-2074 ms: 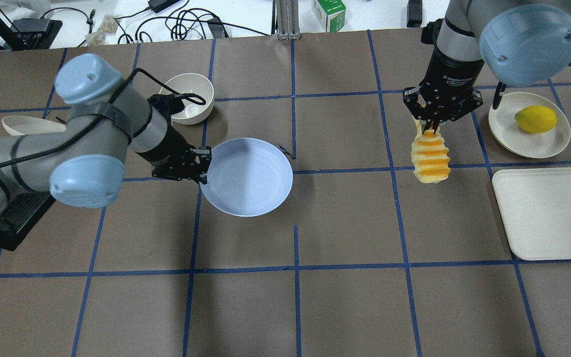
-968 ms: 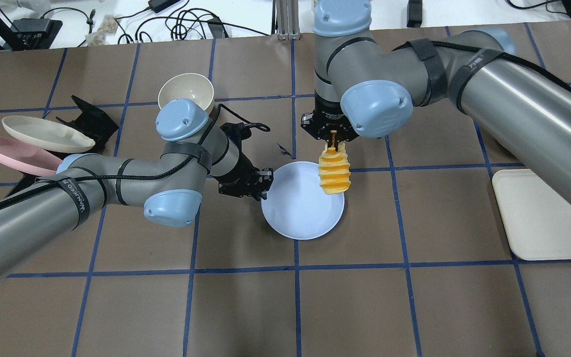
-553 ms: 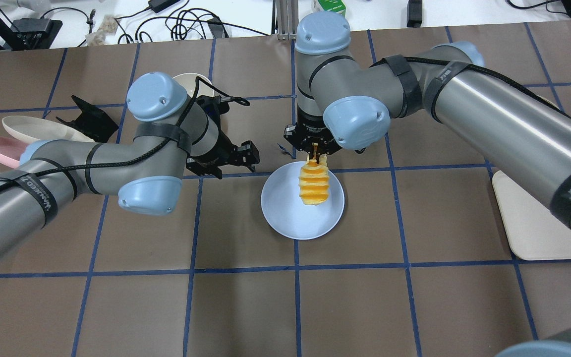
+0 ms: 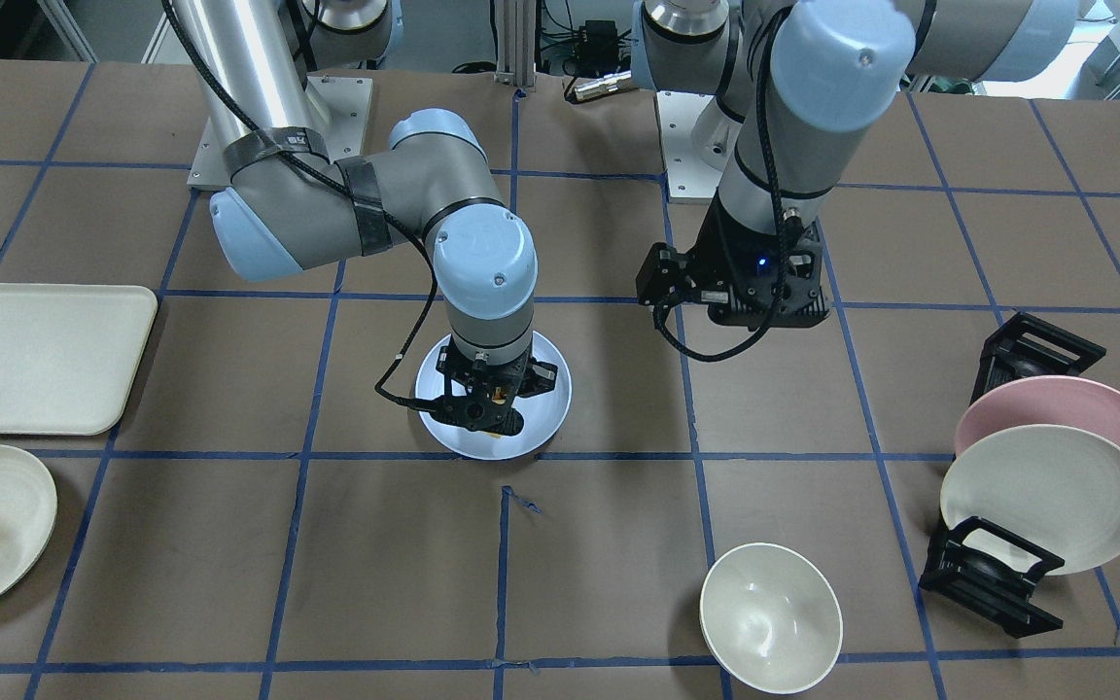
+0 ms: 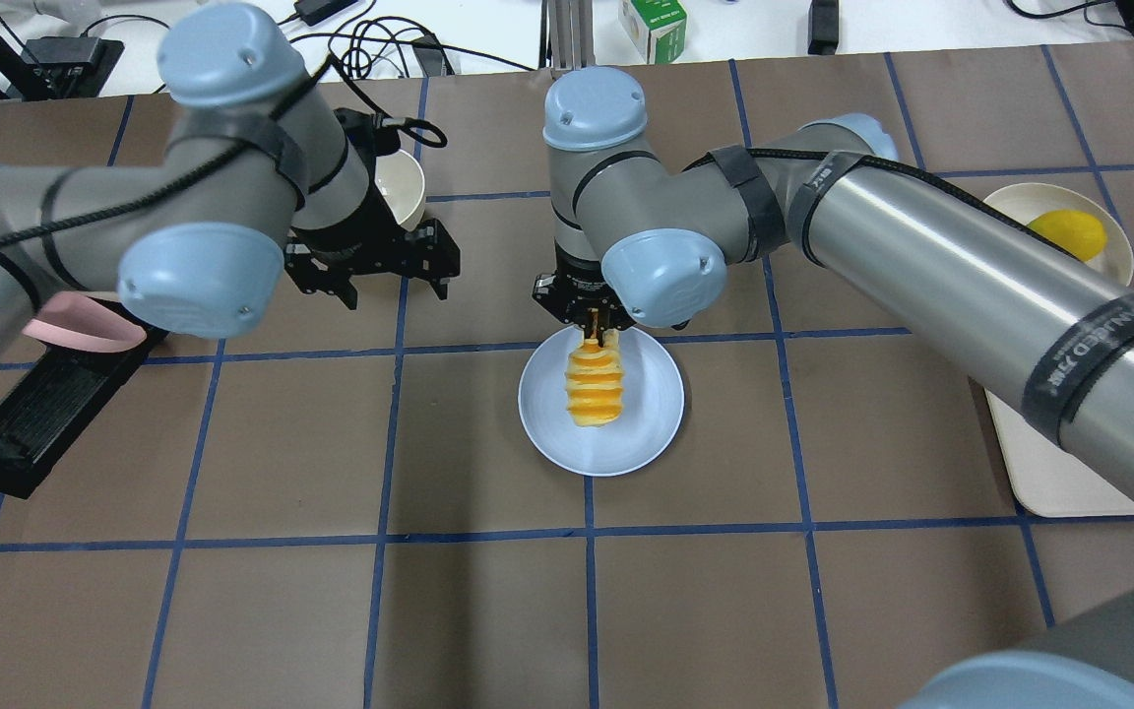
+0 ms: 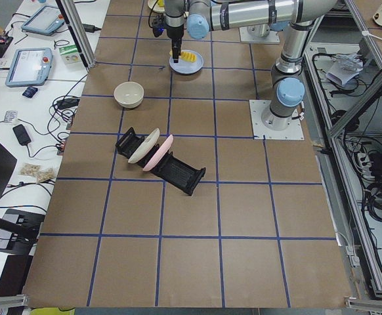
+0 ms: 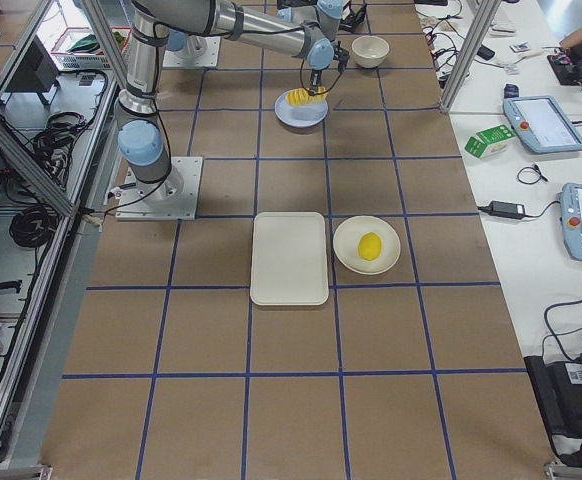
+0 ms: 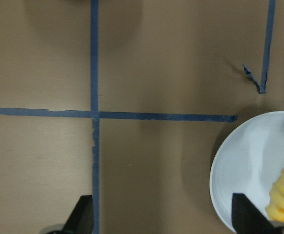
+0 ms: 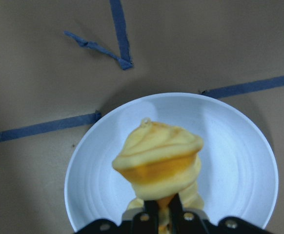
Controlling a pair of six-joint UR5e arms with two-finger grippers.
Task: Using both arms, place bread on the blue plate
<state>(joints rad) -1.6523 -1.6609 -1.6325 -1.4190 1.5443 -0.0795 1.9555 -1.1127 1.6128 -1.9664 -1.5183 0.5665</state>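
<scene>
The right gripper (image 5: 598, 338) pinches the bread (image 5: 597, 386) over the blue plate (image 5: 547, 433) and must let go; the left gripper (image 5: 395, 286) gapes empty.

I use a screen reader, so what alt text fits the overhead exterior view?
The right claw holds a ridged yellow-orange bread loaf by one end over a round pale-blue plate. The left claw hangs open nearby, above the brown table.

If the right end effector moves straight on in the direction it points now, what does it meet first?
The right end effector points down, shut on the bread hanging below it. The bread's lower end would meet the blue plate first; whether it touches already is unclear.
</scene>
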